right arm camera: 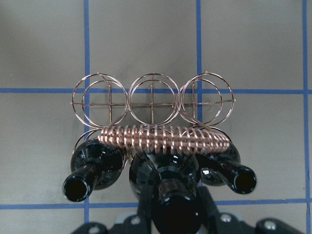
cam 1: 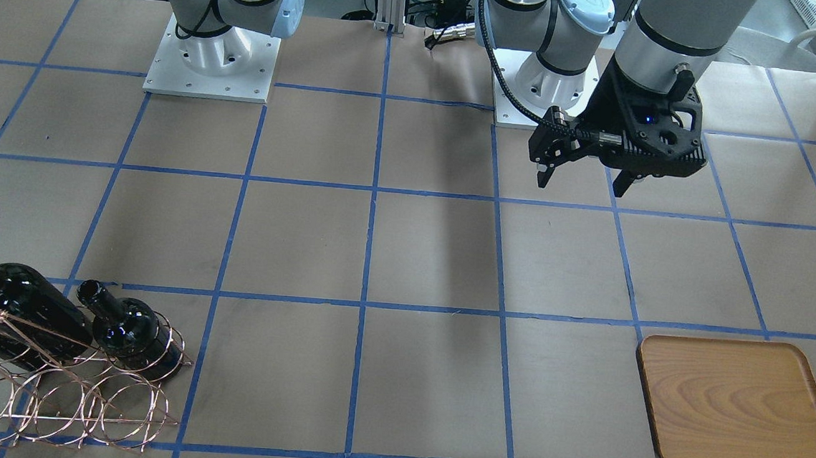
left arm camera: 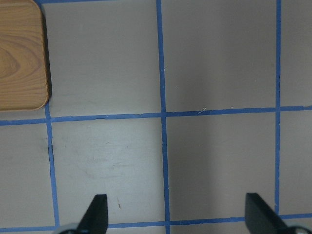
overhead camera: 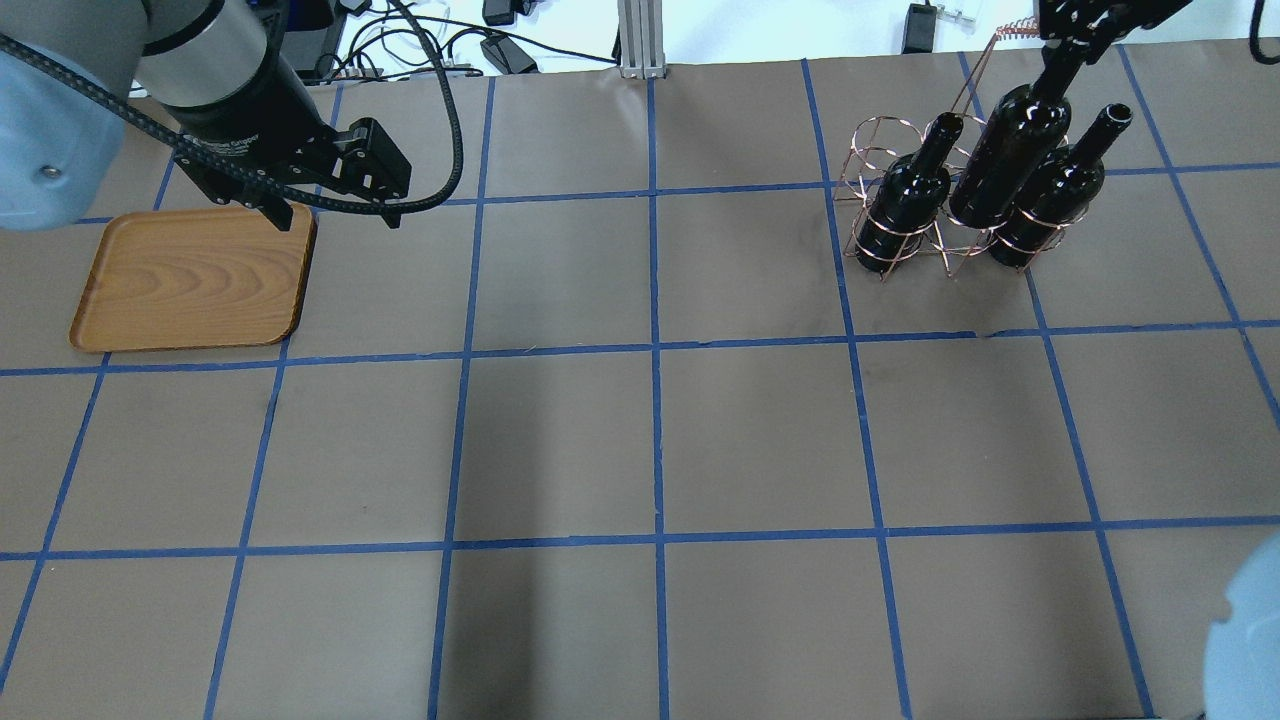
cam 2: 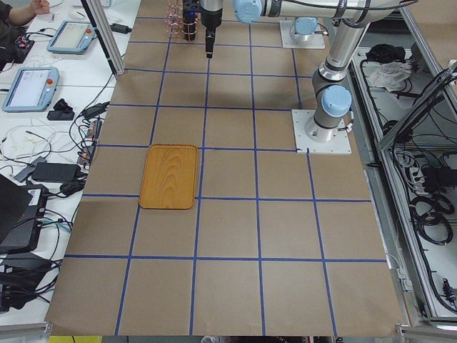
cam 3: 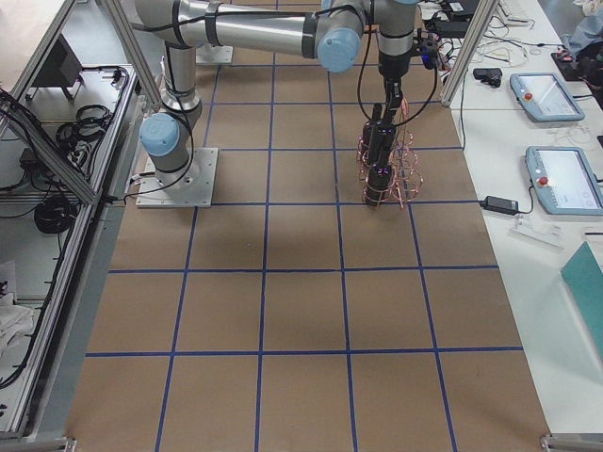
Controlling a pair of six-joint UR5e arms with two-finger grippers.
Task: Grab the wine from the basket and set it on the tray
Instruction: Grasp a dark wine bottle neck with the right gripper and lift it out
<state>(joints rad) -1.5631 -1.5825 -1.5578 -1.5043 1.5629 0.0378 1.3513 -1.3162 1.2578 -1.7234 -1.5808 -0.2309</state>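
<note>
Three black wine bottles stand in the copper wire basket [overhead camera: 880, 140] at the table's far right. My right gripper [overhead camera: 1075, 35] is shut on the neck of the middle bottle [overhead camera: 1005, 160], which sits higher than the other two bottles [overhead camera: 900, 200] [overhead camera: 1050, 195]. The right wrist view shows the held bottle [right arm camera: 168, 195] between the fingers, under the basket's twisted handle [right arm camera: 163, 139]. My left gripper [overhead camera: 335, 217] is open and empty, hovering beside the wooden tray [overhead camera: 190, 280], which holds nothing.
Brown paper with a blue tape grid covers the table [overhead camera: 650, 450]. The arm bases [cam 1: 212, 57] stand at the robot's edge. Cables and a metal post [overhead camera: 640, 35] lie beyond the far edge.
</note>
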